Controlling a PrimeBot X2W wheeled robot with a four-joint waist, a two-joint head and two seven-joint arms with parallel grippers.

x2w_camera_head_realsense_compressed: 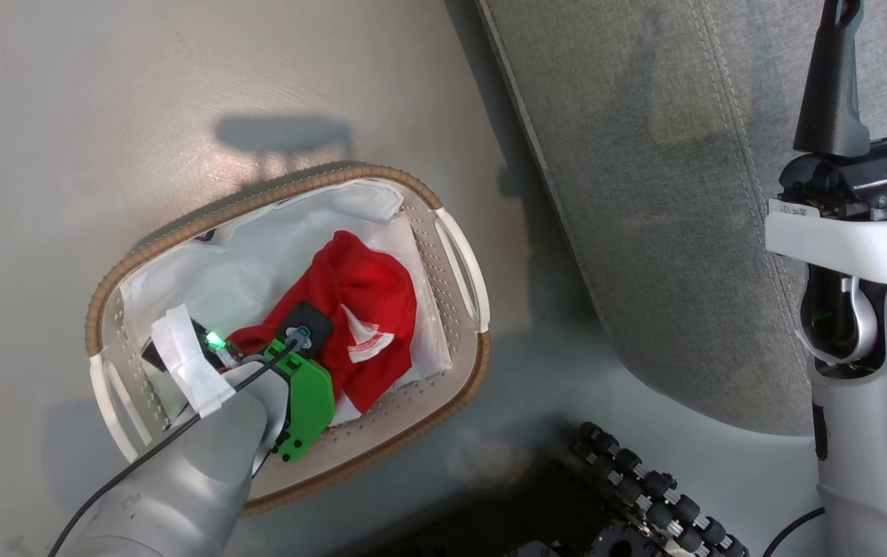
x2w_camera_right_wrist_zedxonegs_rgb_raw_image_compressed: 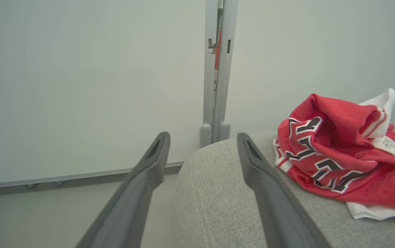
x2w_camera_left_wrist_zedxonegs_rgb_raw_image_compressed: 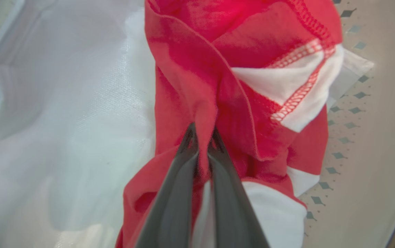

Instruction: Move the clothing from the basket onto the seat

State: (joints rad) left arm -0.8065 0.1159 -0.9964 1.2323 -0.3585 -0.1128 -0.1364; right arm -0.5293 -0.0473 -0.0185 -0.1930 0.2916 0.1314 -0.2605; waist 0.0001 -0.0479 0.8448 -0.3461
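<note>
Floor: pale, taking the head view from 7 through 12 o'clock.

Seat: grey woven cushion with stitched seams, running from 12 to 4 o'clock in the head view. Its rounded edge faces the basket, with a strip of floor between the two.

Basket: white perforated oval with a brown woven rim, on the floor at 8 o'clock of the head view. A white liner covers its inside.

Jersey: red with black, white-edged lettering and a white sleeve, lying crumpled on the seat at 3 o'clock of the right wrist view.

Red striped garment: bunched in the basket on the liner, toward the basket's 3 o'clock side near the perforated wall. Whether any part of it has come clear of the liner cannot be judged.

Left gripper: down inside the basket, fingers drawn nearly together and pinching a raised fold of the red striped garment.

Right gripper: fingers spread wide with nothing between them, above the seat's edge – at 2 o'clock in the head view.
</note>
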